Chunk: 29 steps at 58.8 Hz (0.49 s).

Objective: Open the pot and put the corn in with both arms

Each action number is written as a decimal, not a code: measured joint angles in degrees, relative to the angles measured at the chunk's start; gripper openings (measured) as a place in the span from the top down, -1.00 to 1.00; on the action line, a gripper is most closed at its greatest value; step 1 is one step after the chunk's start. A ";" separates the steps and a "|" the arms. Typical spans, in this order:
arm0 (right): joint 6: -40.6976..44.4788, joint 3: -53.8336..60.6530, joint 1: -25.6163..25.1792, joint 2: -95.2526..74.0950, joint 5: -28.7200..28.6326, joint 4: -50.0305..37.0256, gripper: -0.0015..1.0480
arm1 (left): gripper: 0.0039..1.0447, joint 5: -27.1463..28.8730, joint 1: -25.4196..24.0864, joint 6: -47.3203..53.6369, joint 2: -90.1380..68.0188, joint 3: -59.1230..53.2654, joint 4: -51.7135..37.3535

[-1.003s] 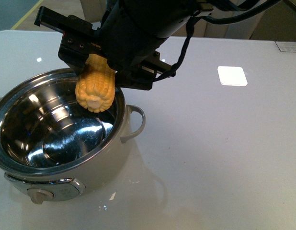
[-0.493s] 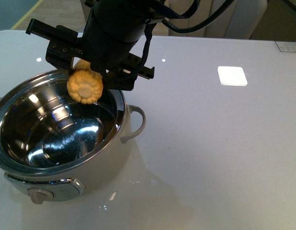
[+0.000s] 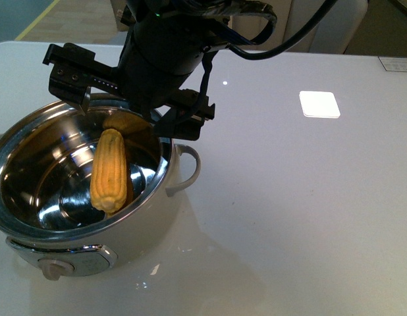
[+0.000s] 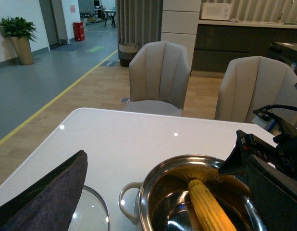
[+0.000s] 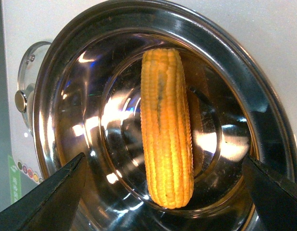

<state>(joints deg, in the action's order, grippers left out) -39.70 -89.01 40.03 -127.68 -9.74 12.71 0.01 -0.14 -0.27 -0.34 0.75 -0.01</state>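
Observation:
The pot (image 3: pixel 165 176) stands open at the left of the white table. The corn (image 3: pixel 109 170) lies inside it, leaning on the steel wall, tapered end towards the far rim. My right gripper (image 3: pixel 128 105) hovers over the pot's far rim, open and empty. In the right wrist view the corn (image 5: pixel 166 130) lies between its spread fingertips (image 5: pixel 52 197), apart from both. In the left wrist view the pot (image 4: pixel 148 192) and corn (image 4: pixel 211 209) show low down, and both grey padded fingers (image 4: pixel 47 192) of my open left gripper show beside them.
A glass lid (image 4: pixel 93 214) lies on the table beside the pot, under my left finger; it also shows in the right wrist view (image 5: pixel 29 67). A white square (image 3: pixel 319 104) lies at the table's right. Chairs (image 4: pixel 159 72) stand behind the table.
My right gripper held the corn above the pot. It has opened and the corn has dropped into the pot.

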 joint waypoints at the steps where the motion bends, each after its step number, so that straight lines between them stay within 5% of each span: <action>1: 0.00 0.22 -0.04 0.20 -0.04 -0.13 -0.80 | -0.87 0.00 0.02 -0.02 0.00 0.00 0.00; 29: -1.51 17.53 -10.23 21.07 -4.33 -9.90 -0.80 | -0.87 0.00 0.02 0.00 0.00 0.00 0.00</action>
<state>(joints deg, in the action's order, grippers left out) -41.21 -71.48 29.80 -106.61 -14.06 2.81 0.01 -0.12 -0.27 -0.34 0.75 -0.01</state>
